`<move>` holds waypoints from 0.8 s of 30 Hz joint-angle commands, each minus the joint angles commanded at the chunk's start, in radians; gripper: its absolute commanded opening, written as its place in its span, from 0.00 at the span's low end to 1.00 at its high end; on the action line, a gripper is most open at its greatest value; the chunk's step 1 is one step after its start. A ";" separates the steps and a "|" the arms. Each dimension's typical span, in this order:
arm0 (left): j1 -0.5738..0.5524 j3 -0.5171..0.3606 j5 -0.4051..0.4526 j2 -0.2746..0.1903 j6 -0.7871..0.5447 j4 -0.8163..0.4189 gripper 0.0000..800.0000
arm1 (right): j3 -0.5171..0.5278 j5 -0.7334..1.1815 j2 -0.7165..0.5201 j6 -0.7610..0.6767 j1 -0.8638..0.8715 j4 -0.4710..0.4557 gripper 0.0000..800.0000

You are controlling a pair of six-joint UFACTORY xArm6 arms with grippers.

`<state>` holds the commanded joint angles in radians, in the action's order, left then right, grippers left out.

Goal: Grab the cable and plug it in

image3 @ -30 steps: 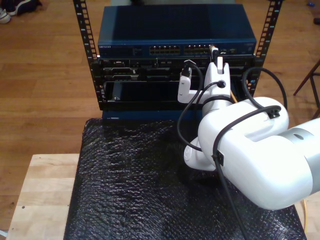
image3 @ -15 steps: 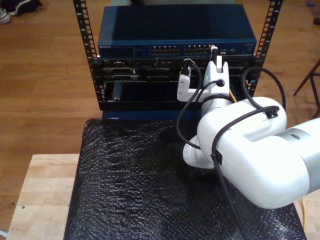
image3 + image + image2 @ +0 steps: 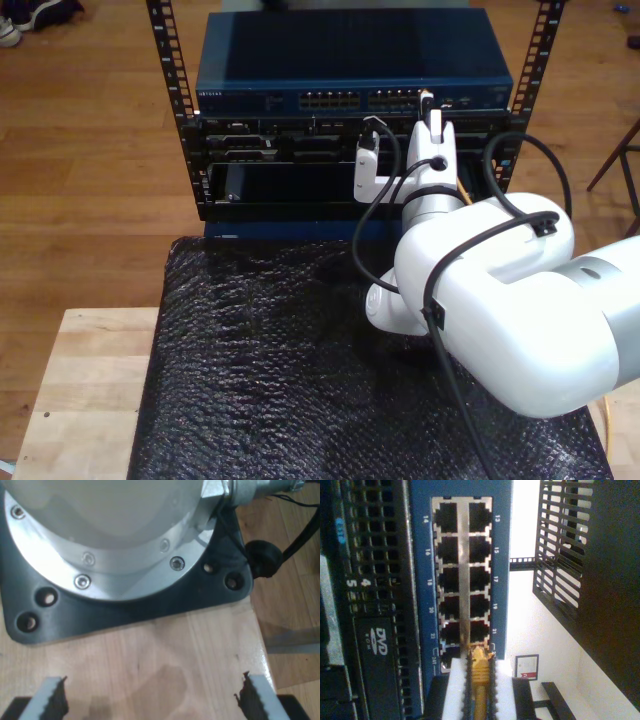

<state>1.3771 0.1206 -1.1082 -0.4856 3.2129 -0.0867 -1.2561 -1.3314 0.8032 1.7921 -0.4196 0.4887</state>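
Since the earlier exterior frames the white arm has eased a little closer to the rack, its wrist still at about the same height against the blue switch.

My second gripper is pinched shut on the cable, whose yellow length runs straight out between the toothed pads, its long axis pointing at the port block dead ahead. The plug tip lies just at the block's nearest end, touching or almost touching the last ports; whether it has entered one cannot be told. This arm is plainly the nearer one.

My first gripper hangs spread over a wooden surface, facing a dark mounting plate.

Only the second wrist view resolves individual ports; the exterior view shows the arm's overall reach toward the switch.
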 joint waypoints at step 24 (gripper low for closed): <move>0.000 0.000 0.000 0.000 0.000 0.002 1.00 | 0.000 0.035 0.000 -0.012 0.011 -0.011 0.46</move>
<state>1.3771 0.1206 -1.1082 -0.4856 3.2129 -0.0852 -1.2561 -1.2961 0.8032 1.7799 -0.4089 0.4780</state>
